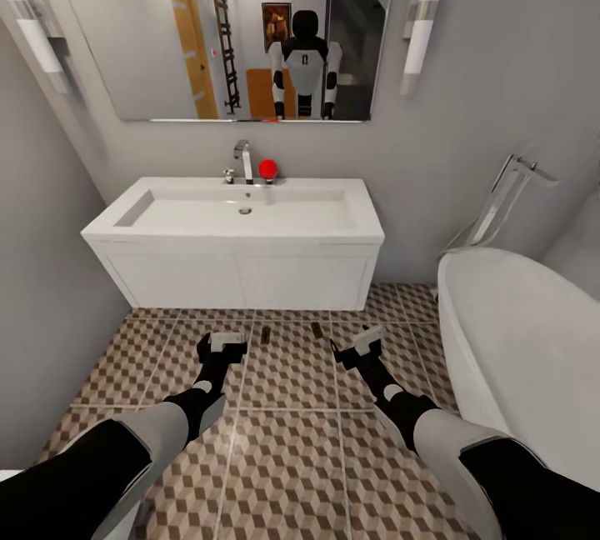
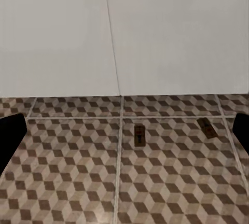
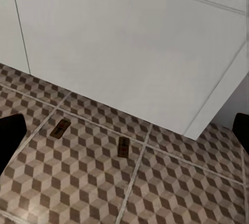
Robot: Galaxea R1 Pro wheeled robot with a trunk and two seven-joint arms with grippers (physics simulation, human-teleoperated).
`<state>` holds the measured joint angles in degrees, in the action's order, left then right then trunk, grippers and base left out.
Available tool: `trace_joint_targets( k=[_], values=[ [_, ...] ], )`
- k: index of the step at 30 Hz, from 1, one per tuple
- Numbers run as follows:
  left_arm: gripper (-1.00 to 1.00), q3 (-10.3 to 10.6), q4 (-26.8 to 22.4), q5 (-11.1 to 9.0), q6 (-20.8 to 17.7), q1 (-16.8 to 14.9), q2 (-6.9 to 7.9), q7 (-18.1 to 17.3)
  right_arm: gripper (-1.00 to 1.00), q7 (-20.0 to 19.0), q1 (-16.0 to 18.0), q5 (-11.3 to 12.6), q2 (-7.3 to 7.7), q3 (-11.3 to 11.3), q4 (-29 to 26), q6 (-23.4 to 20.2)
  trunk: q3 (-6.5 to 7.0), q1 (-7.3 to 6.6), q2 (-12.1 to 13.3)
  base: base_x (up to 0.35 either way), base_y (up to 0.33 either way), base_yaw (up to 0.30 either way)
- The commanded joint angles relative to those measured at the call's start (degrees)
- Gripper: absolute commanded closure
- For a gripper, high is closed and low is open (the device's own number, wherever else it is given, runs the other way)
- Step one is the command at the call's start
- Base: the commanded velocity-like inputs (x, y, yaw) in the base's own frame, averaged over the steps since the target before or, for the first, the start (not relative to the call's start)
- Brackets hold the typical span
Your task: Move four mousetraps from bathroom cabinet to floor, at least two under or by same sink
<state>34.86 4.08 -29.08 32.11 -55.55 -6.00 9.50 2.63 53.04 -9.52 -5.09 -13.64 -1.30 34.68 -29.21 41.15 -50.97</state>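
Two mousetraps lie flat on the patterned bathroom floor, just in front of the white vanity under the sink. My left gripper hovers low beside the left trap and my right gripper hovers right of the other. Both are open and hold nothing. The left wrist view has the traps between its dark fingers. In the right wrist view the traps lie before the vanity front, fingers wide apart. The cabinet is in view.
A white bathtub with a chrome floor tap stands close on the right. A grey wall closes the left side. Above the sink are a chrome tap, a red ball and a mirror reflecting me.
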Motion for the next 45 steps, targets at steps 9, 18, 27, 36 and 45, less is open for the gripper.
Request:
trace_joint_targets(
  k=[9,18,27,36,45],
  values=[
    [-1.00,0.47,0.23,-0.10,0.24,-0.07,-0.06,0.26,-1.00,0.28,0.05,-0.58,-0.01,0.11,0.07,0.13,2.25,-1.97,3.58,0.000,0.000,0.000],
    [-1.00,0.47,0.23,-0.10,0.24,-0.05,-0.06,0.26,-1.00,0.28,0.05,-0.56,-0.01,0.11,0.07,0.14,4.57,-3.95,7.19,0.000,0.000,0.000],
    [-1.00,0.47,0.23,-0.10,0.24,-0.03,-0.06,0.26,-1.00,0.28,0.05,-0.53,-0.01,0.12,0.07,0.13,6.89,-5.93,10.80,0.000,0.000,0.000],
    [-1.00,0.47,0.23,-0.10,0.24,-0.01,-0.06,0.26,-1.00,0.28,0.05,-0.52,-0.01,0.12,0.07,0.14,9.21,-7.90,14.41,0.000,0.000,0.000],
    [-1.00,0.47,0.23,-0.10,0.24,0.00,-0.06,0.26,-1.00,0.28,0.05,-0.56,-0.01,0.11,0.07,0.13,11.53,-9.88,18.02,0.000,0.000,0.000]
  ],
)
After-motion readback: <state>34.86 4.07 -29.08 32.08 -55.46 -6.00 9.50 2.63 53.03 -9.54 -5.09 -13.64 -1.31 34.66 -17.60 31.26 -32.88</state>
